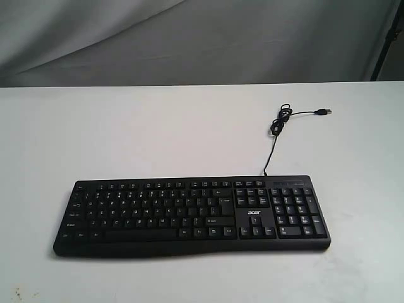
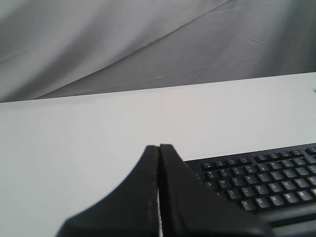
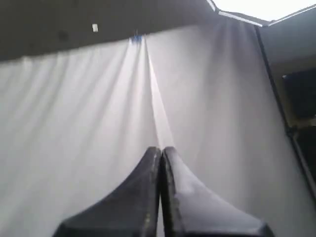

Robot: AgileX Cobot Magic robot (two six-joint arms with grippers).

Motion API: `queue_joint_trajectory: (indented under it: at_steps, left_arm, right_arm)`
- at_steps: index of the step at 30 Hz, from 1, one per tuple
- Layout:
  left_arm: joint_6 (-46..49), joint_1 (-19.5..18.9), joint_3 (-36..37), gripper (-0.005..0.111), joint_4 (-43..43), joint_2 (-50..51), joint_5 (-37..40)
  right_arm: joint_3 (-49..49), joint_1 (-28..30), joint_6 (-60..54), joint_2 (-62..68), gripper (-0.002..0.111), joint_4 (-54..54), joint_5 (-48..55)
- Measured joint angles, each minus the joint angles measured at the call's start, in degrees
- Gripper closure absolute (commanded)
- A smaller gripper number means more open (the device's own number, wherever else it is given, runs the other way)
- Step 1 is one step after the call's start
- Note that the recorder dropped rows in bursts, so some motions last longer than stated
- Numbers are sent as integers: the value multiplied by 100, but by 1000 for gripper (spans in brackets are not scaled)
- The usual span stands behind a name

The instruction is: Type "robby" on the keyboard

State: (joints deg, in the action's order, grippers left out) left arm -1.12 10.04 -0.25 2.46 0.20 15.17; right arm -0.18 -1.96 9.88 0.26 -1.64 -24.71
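The black keyboard with white-lettered keys, a number pad and an "acer" logo lies along the near part of the white table. Its thin USB cable runs off toward the back right, plug lying free. Neither arm shows in the exterior view. In the left wrist view my left gripper is shut with nothing in it, off the keyboard's left end and above the table. My right gripper is shut too, empty, pointing at the grey backdrop; no keyboard shows there.
A grey cloth backdrop hangs behind the table's far edge. A dark post stands at the back right corner. The table stretches white and bare to the left of the keyboard.
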Motion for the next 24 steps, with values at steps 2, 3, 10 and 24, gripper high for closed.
queue_joint_trajectory:
  at_steps: [2, 3, 10, 24]
  left_arm:
    - [0, 0, 0, 107, 0, 0, 0]
    - [0, 0, 0, 107, 0, 0, 0]
    - [0, 0, 0, 107, 0, 0, 0]
    - [0, 0, 0, 107, 0, 0, 0]
  right_arm:
    - [0, 0, 721, 0, 108, -64, -488]
    - [0, 0, 1025, 0, 108, -64, -726]
    - [-1075, 0, 3258, 340, 108, 2159, -32]
    - [-5930, 0, 4254, 4705, 108, 8902, 834]
